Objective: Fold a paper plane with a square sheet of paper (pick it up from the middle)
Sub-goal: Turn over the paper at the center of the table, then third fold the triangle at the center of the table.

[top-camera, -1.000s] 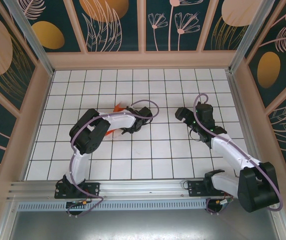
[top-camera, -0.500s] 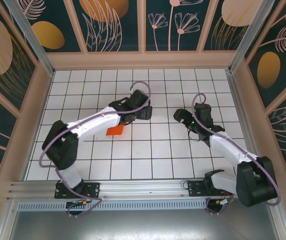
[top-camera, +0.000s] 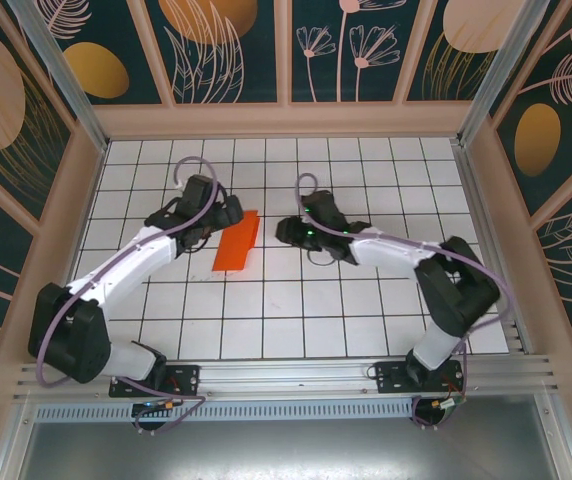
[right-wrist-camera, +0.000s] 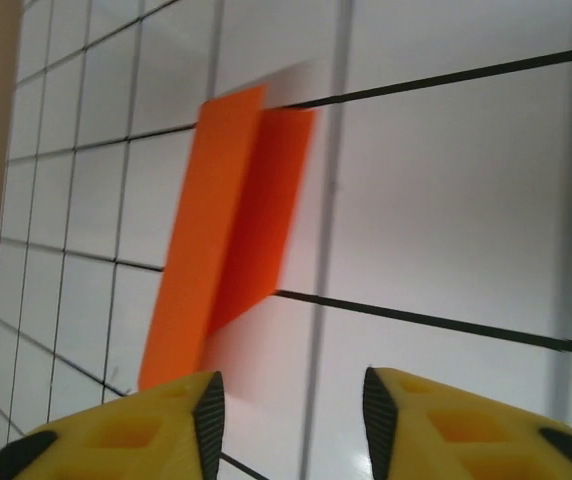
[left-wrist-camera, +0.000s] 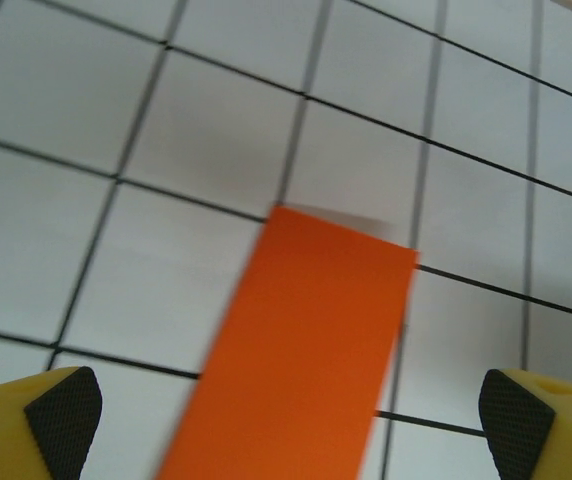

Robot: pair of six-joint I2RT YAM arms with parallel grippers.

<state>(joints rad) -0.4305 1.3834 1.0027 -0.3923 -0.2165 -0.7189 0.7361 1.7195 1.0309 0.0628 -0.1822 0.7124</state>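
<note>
counter (top-camera: 366, 300): white grid, walls (top-camera: 66, 250) at 9, 12 and 3 o'clock, all well apart from the work. left arm (top-camera: 126, 262) comes in from 8 o'clock and right arm (top-camera: 396, 250) from 3 o'clock. tiles at 12 and 6 o'clock of the paper are free.

square sheet of paper (top-camera: 238, 242) lies just off counter centre at 9 o'clock, folded into a narrow strip running 1 to 7 o'clock. in the right wrist view its two layers stand apart along the long crease, not pressed flat.

my read: first lengthwise fold only. no nose point and no wings, so most of the folding is left.

left jaws wide open at 10 o'clock of the strip, its end lying between the pads (left-wrist-camera: 61, 410) in the wrist view, nothing gripped. right jaws near at 3 o'clock, narrow gap, empty, clear of the paper.
</note>
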